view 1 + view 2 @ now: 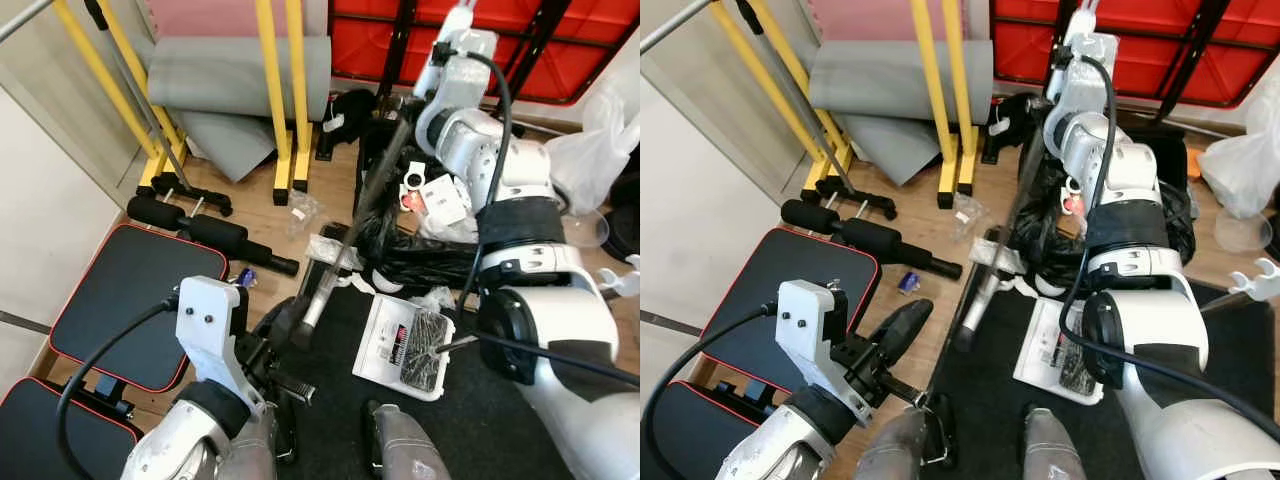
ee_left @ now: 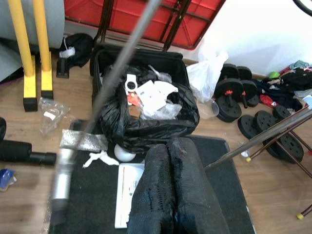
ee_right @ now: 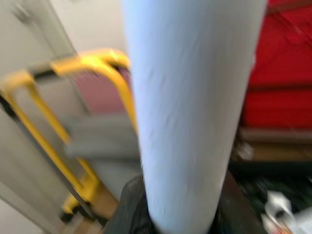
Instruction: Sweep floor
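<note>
Roughly mid-sweep, judged from the head views: a long dark broom handle [image 1: 372,190] slants from far right to near left, silver lower section [image 1: 322,290] ending over the black mat [image 1: 470,420]. The right gripper [image 1: 436,72] is raised far right, closed round the handle's top. The left gripper [image 1: 902,328] hangs low near left, fingers pressed together, nothing held. A white long-handled dustpan lies on the mat; a crinkled black bin bag [image 1: 420,255] is just beyond.

Left wrist view: matte rubbery fingers [image 2: 173,190] are seen touching, the glossy bag [image 2: 146,122] of paper scraps beyond, round dumbbell plates [image 2: 265,124] far right.

Right wrist view: a smooth pale cylinder [image 3: 187,107] is clamped, blurred.

Short low strokes toward the dustpan are advised, with the top grip kept firm.
</note>
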Robot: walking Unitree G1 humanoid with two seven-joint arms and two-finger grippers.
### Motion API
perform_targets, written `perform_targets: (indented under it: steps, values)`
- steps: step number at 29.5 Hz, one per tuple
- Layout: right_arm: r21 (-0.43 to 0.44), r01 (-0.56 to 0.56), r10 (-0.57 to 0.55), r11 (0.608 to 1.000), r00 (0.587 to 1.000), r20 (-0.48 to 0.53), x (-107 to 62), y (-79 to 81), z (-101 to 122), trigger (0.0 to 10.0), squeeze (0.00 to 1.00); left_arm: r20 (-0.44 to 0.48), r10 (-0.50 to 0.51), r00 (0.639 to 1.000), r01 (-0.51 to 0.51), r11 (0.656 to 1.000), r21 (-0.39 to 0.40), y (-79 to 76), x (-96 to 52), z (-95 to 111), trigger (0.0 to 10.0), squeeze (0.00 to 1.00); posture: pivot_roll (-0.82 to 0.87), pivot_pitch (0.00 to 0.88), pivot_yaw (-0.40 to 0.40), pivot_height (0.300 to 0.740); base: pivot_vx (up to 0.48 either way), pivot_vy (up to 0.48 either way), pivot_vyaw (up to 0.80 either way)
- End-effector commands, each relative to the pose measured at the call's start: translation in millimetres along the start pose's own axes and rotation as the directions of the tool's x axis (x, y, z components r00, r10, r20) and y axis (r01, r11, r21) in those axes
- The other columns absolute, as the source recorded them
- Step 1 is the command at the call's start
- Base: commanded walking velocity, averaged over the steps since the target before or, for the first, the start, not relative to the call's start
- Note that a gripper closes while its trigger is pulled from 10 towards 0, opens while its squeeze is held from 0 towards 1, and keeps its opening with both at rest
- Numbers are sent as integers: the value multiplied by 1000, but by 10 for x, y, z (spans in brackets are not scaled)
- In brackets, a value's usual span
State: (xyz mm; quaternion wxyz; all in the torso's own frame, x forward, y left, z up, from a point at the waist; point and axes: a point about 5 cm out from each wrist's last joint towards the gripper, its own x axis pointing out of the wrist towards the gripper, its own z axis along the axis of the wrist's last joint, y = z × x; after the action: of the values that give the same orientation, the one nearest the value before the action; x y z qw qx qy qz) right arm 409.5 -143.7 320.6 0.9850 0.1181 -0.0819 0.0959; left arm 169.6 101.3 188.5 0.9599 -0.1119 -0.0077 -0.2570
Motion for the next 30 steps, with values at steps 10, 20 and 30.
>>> perform_targets:
  steps: [10,20,30]
  values:
    - [-35,-426,425,904,888,178,-125,404,192,10000,0,-13,6,1000,-6,1000,-13,13,-1,-42,10000,0,1,282,-9,740,0,0,0]
    - [-573,-549,645,608,763,-47,-183,573,-45,10000,0,-9,7,1000,-7,1000,-15,4,-5,-34,10000,0,3,289,-11,740,0,0,0]
    - [-675,-576,749,461,661,-52,-247,632,-27,10000,0,-9,11,1000,-11,1000,-17,-7,-30,-24,10000,0,14,304,-12,740,0,0,0]
